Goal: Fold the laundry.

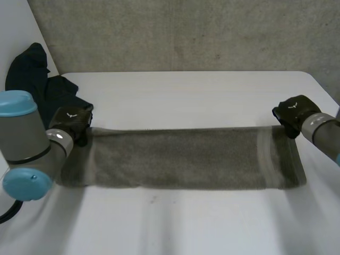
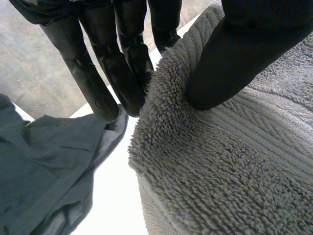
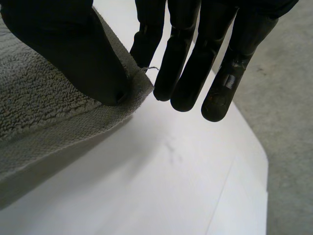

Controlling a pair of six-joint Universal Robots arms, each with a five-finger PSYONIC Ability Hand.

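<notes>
— What is beside the left hand (image 1: 74, 121)?
— A dark garment (image 1: 37, 79), bunched on the table (image 1: 186, 90) just outward of that hand and beyond it. Part of it is cut off, so I cannot tell what sort it is. The left wrist view shows it close past the fingertips, but I cannot tell whether they touch it.
— And that hand's hold?
— It pinches the grey towel (image 1: 186, 156) at the far left corner. The thumb (image 2: 234, 58) presses down on the pile. The straight fingers (image 2: 98, 83) go down behind the raised edge, which hides some of their tips.
— How does the towel lie?
— It is stretched in a long band from one hand to the other. The left arm (image 1: 29, 143) covers part of its edge on that side. From the head view it is hard to make out whether the middle rests on the table or hangs just above it.
— The right hand (image 1: 295, 112)?
— It is at the far right corner. Its thumb (image 3: 73, 54) sits on top of the corner and one finger tucks behind it, so the cloth is nipped between them. The other fingers (image 3: 195, 63) hang straight beside the corner, off the cloth and over bare table. A shadow under the edge shows that this corner is lifted. The right arm is cut off at the view's edge.
</notes>
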